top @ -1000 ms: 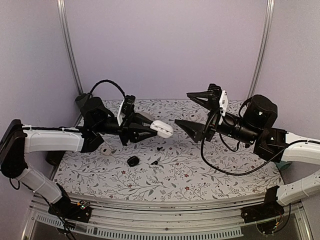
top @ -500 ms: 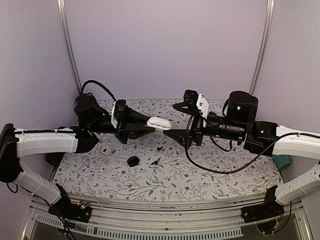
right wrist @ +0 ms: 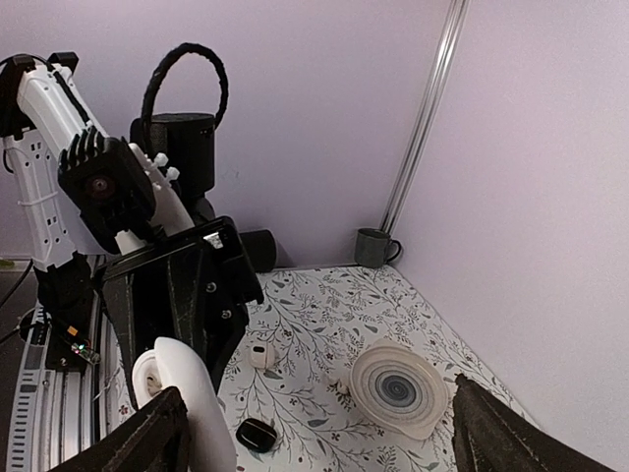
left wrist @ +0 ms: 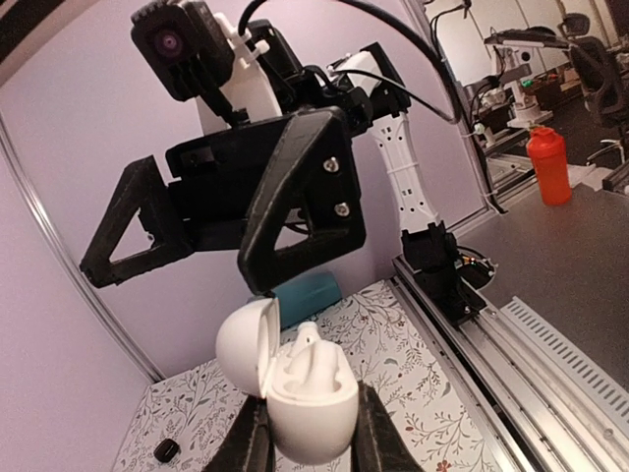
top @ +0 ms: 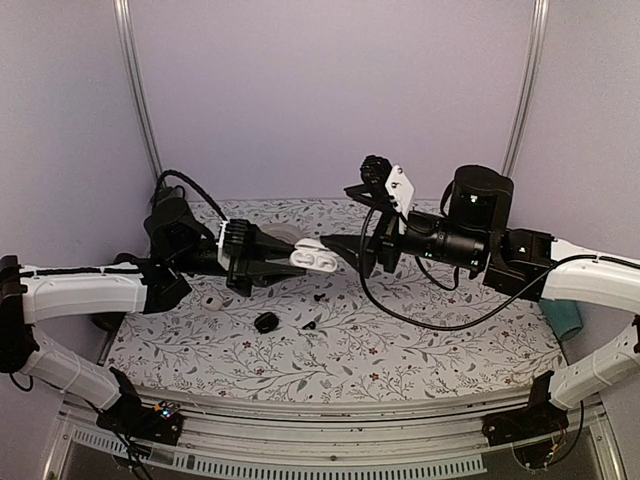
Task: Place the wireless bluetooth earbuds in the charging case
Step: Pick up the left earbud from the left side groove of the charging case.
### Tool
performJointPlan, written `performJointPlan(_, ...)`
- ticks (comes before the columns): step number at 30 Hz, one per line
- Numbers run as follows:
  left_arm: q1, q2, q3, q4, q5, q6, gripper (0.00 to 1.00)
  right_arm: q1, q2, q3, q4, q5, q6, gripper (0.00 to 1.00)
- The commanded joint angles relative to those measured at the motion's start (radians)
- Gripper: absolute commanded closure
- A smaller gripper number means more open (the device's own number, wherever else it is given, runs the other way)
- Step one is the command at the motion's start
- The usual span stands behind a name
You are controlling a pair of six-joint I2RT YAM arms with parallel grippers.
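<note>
- Our left gripper (top: 298, 259) is clamped on the charging case (top: 318, 258), fingers pinching the lower body from both sides, lid swung open
- We see no earbud sitting in the case
- The case hangs in the air above the flowered table (top: 430, 340), near the middle
- Behind it, our left wrist points right and slightly away from us, the white forearm running almost level from the left edge
- Our right gripper (top: 335, 216) stands with its fingers far apart, holding nothing, one finger high and the other low
- Its lower finger tip is just beside the open lid; we cannot tell whether they touch
- Our right wrist points left towards the case, the forearm coming in level from the right edge
- The earbuds, two small black bits, lie on the table near the middle, well apart from the case
</note>
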Motion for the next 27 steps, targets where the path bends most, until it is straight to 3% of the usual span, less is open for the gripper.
performJointPlan(1,-0.018,-0.03,-0.021,0.0,-0.004,0.056,1.0,-0.003,0.018,0.039,-0.031,0.054,0.008,0.07)
performJointPlan(8,-0.027,-0.056,-0.059,0.002,-0.074,0.141,1.0,-0.003,-0.009,0.053,-0.068,-0.009,-0.008,0.08)
performJointPlan(14,-0.028,-0.058,-0.07,0.01,-0.114,0.169,1.0,0.001,-0.106,-0.032,-0.068,-0.076,-0.066,0.12)
performJointPlan(18,-0.028,-0.063,-0.067,0.022,-0.109,0.176,1.0,0.072,-0.082,-0.072,-0.06,0.021,-0.134,0.1)
performJointPlan(27,-0.032,-0.083,-0.048,-0.001,-0.086,0.212,1.0,0.085,0.033,-0.015,-0.027,0.11,-0.179,0.06)
